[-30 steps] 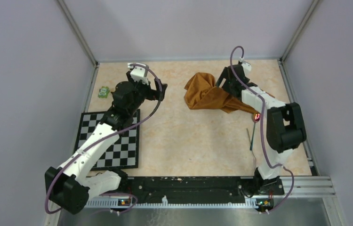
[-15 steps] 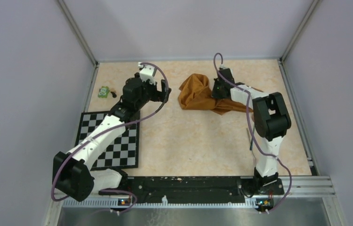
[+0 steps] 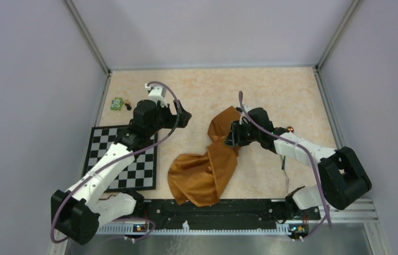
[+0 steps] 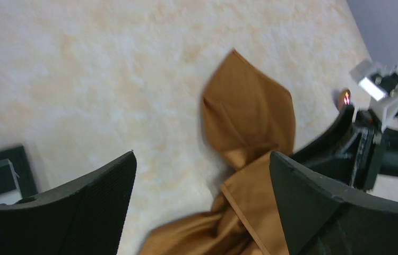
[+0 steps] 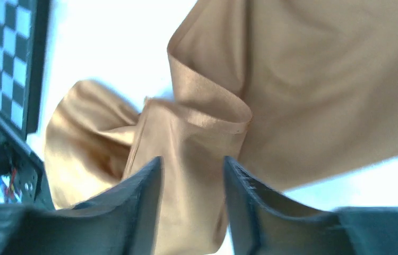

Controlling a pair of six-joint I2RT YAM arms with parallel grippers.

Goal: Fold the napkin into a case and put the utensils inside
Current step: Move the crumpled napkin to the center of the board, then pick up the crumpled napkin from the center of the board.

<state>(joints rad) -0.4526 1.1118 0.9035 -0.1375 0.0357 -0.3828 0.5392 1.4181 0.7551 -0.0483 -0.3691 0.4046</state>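
The bench (image 3: 271, 95) carried everything I watched. The napkin (image 3: 205, 170) lay unfolded and rumpled across its middle, running in a twisted band from a peaked corner further back down to a wider heap at the near edge, where it overlapped the black rail; no case had been formed yet. The checkered mat (image 3: 141, 170) lay flat at the near left, well apart from the cloth. My left tool (image 3: 181, 114) hung above bare bench just behind the mat, jaws spread wide with nothing between them, the napkin's peak beyond it in the wrist view. My right tool (image 3: 232, 137) was moving above the bench at the narrow waist of the cloth; its wrist view showed the jaws partly apart with folds filling the gap, and I could not tell whether they pinched it. One thin utensil (image 3: 283, 166) lay by the right arm. A small green toy (image 3: 116, 103) stood at the far left
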